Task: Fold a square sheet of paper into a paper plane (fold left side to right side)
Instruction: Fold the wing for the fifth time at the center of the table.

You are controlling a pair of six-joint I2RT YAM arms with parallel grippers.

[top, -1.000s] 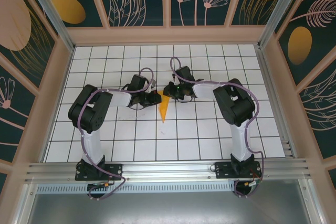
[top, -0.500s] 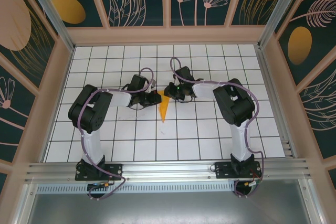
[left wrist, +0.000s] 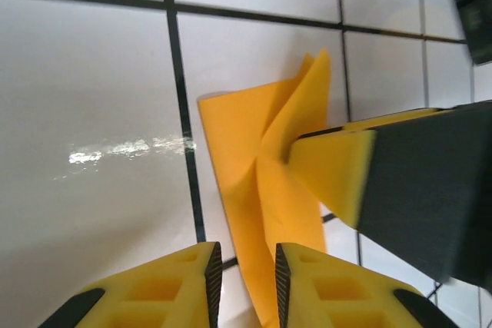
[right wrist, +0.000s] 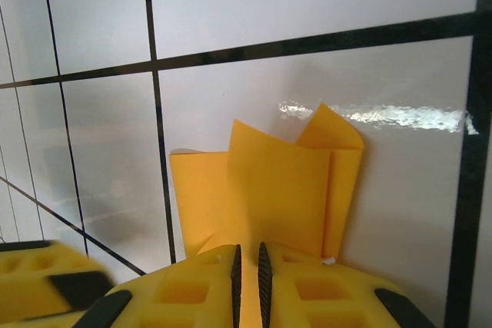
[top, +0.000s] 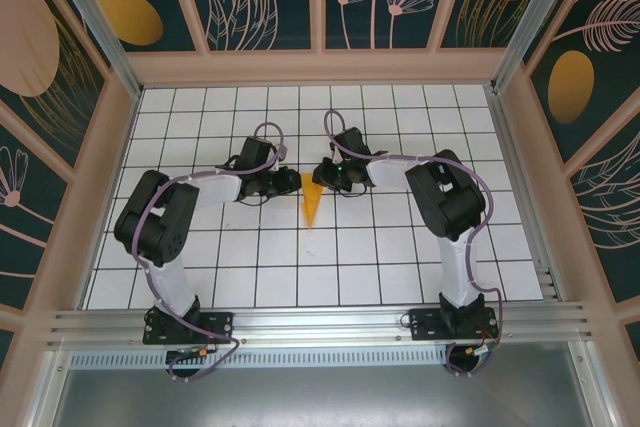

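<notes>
The square sheet of paper is folded into a slim orange-yellow paper plane (top: 311,207), lying mid-table with its tip toward the arms. In the right wrist view its upright flap (right wrist: 269,190) runs into the narrow gap of my right gripper (right wrist: 247,266), which is slightly open around it at the wide far end (top: 322,177). My left gripper (top: 296,183) sits just left of that end. In the left wrist view its jaws (left wrist: 248,266) stand apart, with the paper's edge (left wrist: 254,151) passing between them. A right finger (left wrist: 338,167) presses the paper's crease there.
White gridded tabletop (top: 380,247) inside a walled booth with wooden rails (top: 320,67) at the back and sides. Both arm bases stand on the metal rail (top: 320,325) at the near edge. Cables loop over both wrists.
My left gripper has opened off the paper and drawn slightly left, its elbow swinging outward. The right gripper and the plane have stayed put.
</notes>
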